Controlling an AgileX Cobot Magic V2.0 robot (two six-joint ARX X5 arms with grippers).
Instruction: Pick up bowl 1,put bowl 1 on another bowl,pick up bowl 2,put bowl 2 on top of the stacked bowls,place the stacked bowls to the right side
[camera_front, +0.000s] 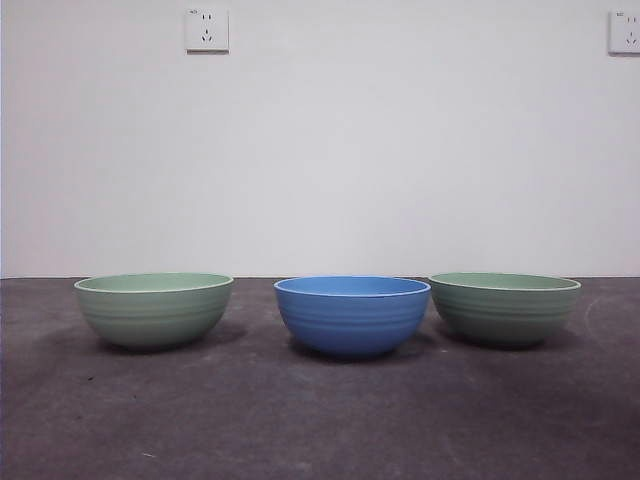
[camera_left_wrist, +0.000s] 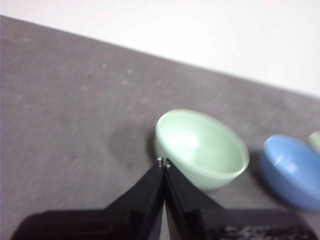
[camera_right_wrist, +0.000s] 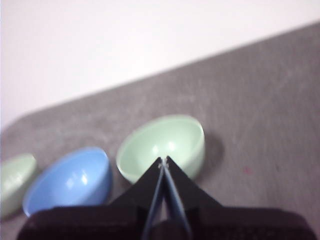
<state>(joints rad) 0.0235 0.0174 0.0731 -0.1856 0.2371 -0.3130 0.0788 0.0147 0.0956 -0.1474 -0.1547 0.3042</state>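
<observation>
Three bowls sit in a row on the gray desk (camera_front: 320, 420): one blue bowl (camera_front: 352, 315) in the middle, one green bowl (camera_front: 154, 309) left, one green bowl (camera_front: 504, 308) right. The left pincer (camera_left_wrist: 163, 162) and the right pincer (camera_right_wrist: 163, 160) are both closed and hold nothing.

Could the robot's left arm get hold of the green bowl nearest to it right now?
Probably yes. The left gripper hangs above the table beside that green bowl, with nothing between them. The bowl stands alone, apart from the blue bowl. The jaws are shut, so they would have to open first.
</observation>
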